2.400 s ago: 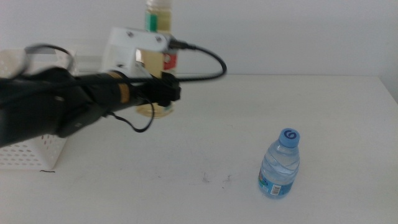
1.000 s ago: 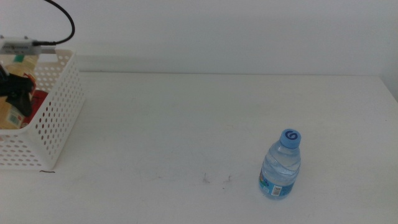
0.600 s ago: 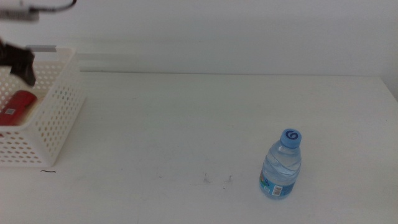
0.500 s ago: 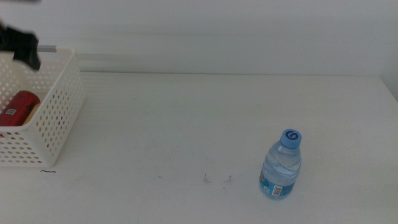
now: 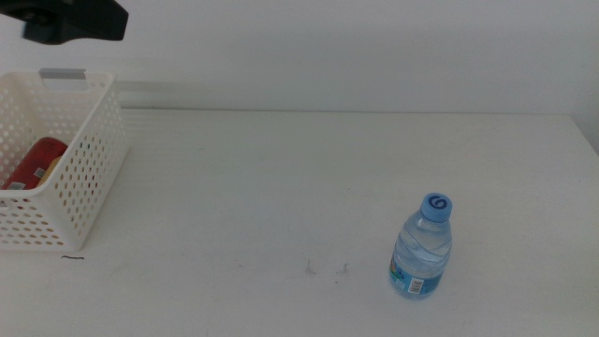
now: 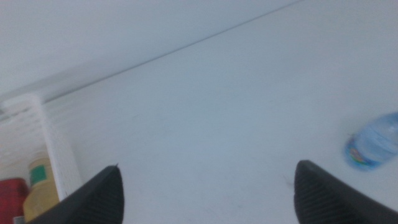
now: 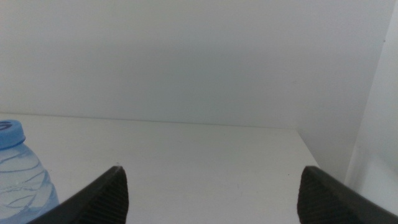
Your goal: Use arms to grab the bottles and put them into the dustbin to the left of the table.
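The clear water bottle [image 5: 421, 248] with a blue cap stands upright on the table [image 5: 281, 187], front right. The white perforated dustbin [image 5: 86, 178] sits at the left edge with the red soda can [image 5: 36, 161] lying inside. In the left wrist view the yellow juice bottle [image 6: 41, 186] and red can [image 6: 11, 194] show behind the dustbin wall [image 6: 53, 149]. My left gripper [image 5: 89, 21] hangs high above the dustbin, open and empty [image 6: 208, 186]. My right gripper [image 7: 214, 190] is open and empty, with the water bottle [image 7: 22, 168] off to one side.
A few small dark marks [image 5: 323, 270] lie on the tabletop near the front. The white wall [image 5: 356, 47] runs behind the table. The right arm is out of the middle view.
The left arm carried the yellow juice bottle from the table's back to the dustbin, let it go inside, and rose above the basket with empty jaws. The water bottle stayed put.
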Motion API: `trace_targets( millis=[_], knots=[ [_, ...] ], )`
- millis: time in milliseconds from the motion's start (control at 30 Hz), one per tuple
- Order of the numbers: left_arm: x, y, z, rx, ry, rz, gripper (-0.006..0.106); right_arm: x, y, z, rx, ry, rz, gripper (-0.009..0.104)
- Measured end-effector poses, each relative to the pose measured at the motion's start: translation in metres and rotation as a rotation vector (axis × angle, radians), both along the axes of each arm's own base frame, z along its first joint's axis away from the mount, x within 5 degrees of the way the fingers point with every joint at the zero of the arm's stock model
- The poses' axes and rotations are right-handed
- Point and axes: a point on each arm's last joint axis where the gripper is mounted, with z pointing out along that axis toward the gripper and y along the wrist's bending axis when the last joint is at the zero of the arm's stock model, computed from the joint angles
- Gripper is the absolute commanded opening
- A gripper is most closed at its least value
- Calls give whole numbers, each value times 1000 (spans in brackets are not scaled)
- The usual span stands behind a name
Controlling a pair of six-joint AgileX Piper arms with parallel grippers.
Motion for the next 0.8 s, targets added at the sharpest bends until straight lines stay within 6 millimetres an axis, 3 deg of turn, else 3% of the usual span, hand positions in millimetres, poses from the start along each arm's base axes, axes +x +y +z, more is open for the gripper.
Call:
trace_targets(
  millis=[233,800],
  knots=[
    [-28,-2,10,0,-16,-66,94,0,0,0,0,0,0,91],
    [-26,-1,15,-14,-84,-49,94,0,0,0,0,0,0,91]
  ],
)
